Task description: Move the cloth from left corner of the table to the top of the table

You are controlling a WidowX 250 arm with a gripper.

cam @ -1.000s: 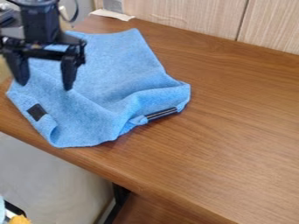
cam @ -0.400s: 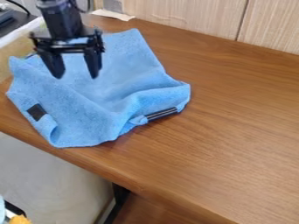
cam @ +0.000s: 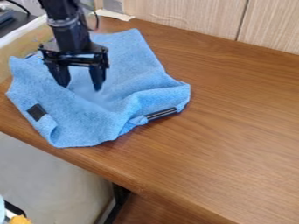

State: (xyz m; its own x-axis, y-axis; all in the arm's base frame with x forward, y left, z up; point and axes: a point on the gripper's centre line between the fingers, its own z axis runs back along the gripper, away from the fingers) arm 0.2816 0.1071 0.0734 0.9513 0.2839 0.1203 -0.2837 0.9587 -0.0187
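Gripper (cam: 81,87) lower over cloth (cam: 88,124) than a moment ago — spread wide, empty; cloth unmoved on tabletop (cam: 234,131).

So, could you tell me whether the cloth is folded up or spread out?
Mostly spread out: the cloth covers a broad patch of table, though rumpled.

A brown wood-grain table (cam: 222,122) stretches before us, 1 rumpled blue cloth (cam: 88,124) spread over its left end. We see 1 black patch (cam: 36,112) near the cloth's left edge and 1 dark strip (cam: 161,113) along its lower right edge. 1 pale scrap (cam: 114,15) lies at the table's back edge.
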